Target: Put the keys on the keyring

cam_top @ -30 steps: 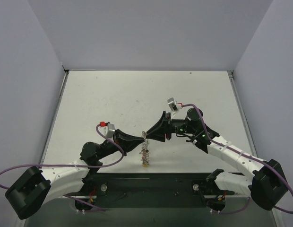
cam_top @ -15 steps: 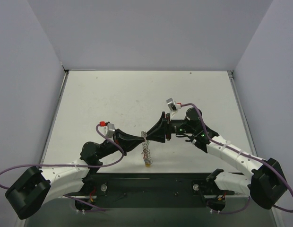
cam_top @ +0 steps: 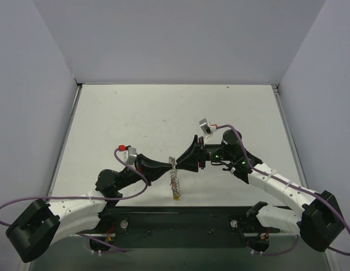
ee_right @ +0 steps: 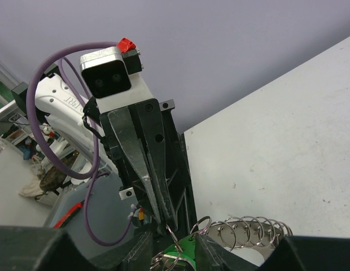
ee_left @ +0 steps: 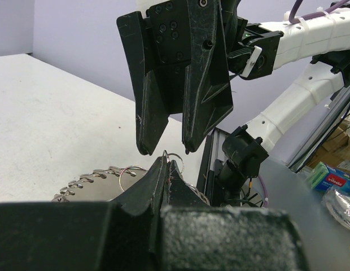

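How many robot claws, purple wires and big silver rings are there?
grippers: 2, the left gripper and the right gripper
purple cables: 2, the left cable and the right cable
keyring: 1
total: 5

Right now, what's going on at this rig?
Both arms meet tip to tip above the near part of the table. The left tool is shut on the keyring, which hangs down from it with a yellow key at its low end. The right tool faces it, jaws slightly apart, at a small wire loop on the ring. A green key head shows near its tips.
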Robot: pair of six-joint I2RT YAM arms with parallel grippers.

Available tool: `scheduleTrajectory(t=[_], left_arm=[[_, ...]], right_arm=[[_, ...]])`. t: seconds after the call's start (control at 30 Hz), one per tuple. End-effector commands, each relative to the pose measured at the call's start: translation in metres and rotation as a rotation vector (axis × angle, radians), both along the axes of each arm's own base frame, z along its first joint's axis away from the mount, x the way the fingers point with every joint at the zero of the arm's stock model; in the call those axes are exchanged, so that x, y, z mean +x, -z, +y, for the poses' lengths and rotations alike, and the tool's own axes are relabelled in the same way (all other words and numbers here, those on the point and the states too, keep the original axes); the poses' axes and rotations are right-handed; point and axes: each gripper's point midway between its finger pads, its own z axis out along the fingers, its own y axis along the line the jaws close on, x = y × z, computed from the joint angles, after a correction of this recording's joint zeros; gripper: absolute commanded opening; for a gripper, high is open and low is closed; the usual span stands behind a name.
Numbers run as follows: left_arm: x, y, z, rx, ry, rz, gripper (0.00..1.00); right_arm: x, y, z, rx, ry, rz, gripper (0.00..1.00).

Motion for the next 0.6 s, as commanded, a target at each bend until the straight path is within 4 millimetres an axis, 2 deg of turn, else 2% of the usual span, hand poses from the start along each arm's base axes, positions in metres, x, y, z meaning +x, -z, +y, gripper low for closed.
scheduleTrajectory(t=[0.0,0.47,0.57], left_arm=[[-0.0036,-0.0441,0.0038,-0.104,0.003,-0.114,0.0],[-0.004,-0.0459,0.0032,-0.114,0.007,-0.115,0.0],[-0.0035,-0.0453,0.0031,-0.112,0.006,-0.112,0.0]], right_arm=[[-0.0059,-0.0207,0.0034,0.064,-0.048,-0.076,0.35],[-0.0122,-0.0151,0.0097,0.058,-0.098,-0.054,0.33],[-0.0133,-0.0136,0.0103,0.055,-0.108,-0.05,0.24]])
